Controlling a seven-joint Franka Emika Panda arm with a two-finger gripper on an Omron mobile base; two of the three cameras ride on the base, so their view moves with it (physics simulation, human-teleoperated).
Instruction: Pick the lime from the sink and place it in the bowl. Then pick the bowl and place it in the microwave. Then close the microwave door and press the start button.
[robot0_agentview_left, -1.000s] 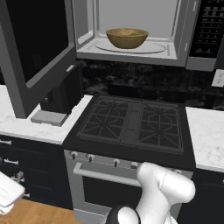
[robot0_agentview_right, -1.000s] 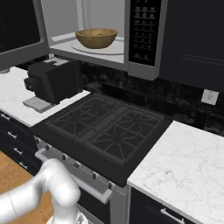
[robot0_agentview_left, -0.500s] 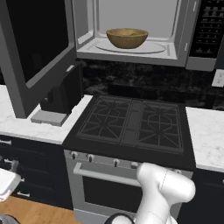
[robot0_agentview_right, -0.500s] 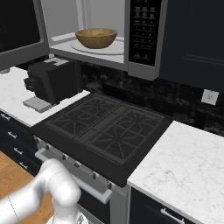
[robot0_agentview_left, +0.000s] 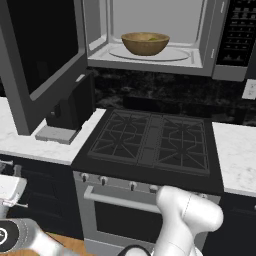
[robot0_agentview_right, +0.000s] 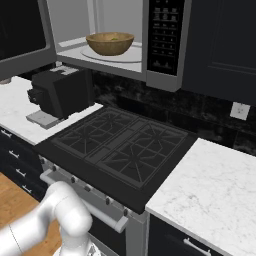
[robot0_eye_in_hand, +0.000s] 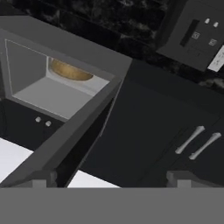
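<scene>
bowl (robot0_eye_in_hand: 70, 71) beyond spread gripper (robot0_eye_in_hand: 109, 179), inside microwave (robot0_eye_in_hand: 52, 83)

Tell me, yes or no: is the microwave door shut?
No: the microwave door stands swung open at left, with the wooden bowl on the turntable in plain sight inside the microwave.

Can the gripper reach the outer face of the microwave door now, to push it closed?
Probably yes. The door hangs open to the left of the microwave, and the hand view looks along its edge with the open gripper low beside it; nothing stands between them.
</scene>
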